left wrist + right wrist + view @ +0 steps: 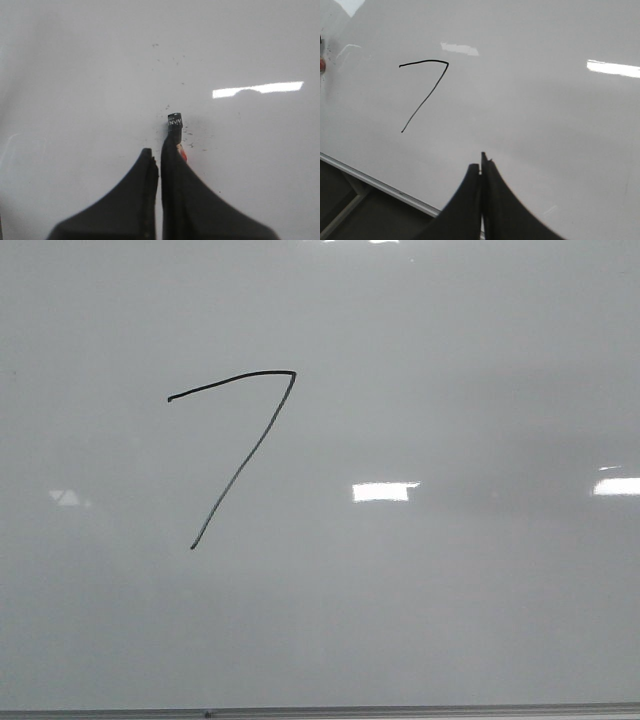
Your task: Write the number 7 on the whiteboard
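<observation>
The number 7 [243,462] is a thin black line on the whiteboard [450,590], left of centre in the front view. It also shows in the right wrist view [426,97]. Neither gripper shows in the front view. My left gripper [159,150] is shut and empty, with a black marker [175,122] past the fingers on the whiteboard [75,75]. My right gripper [480,164] is shut and empty, above the whiteboard [545,110] near its edge, to the side of the 7.
A thin grey metal edge strip [320,710] runs along the board's near side and shows in the right wrist view [370,182], with a dark area [340,210] beyond it. Small ink specks [190,135] dot the board by the marker. Bright light reflections [384,491] lie on the board.
</observation>
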`<state>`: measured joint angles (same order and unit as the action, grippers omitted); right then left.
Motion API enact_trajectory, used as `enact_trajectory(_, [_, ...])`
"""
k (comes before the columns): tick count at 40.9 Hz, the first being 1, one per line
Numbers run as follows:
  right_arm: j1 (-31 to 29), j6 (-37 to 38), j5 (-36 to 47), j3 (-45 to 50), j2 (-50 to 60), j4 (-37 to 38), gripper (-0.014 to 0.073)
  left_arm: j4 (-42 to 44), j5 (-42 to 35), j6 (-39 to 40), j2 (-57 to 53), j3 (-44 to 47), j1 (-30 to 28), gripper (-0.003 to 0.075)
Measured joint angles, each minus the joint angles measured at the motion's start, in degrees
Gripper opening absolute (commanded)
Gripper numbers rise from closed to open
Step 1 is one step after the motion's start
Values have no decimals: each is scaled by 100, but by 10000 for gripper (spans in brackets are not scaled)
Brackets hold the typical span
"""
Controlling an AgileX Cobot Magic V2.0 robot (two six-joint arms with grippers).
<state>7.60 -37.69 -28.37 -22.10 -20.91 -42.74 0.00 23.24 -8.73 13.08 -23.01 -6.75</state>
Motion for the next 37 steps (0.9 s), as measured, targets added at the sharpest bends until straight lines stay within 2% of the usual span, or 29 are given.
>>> enact_trajectory(28, [0,0,0,0,0,0,-69,0,37,0,-264,9,0,-20])
enact_trajectory(37, [0,0,0,0,0,0,-69,43,-368,201,-639,500,167,-20])
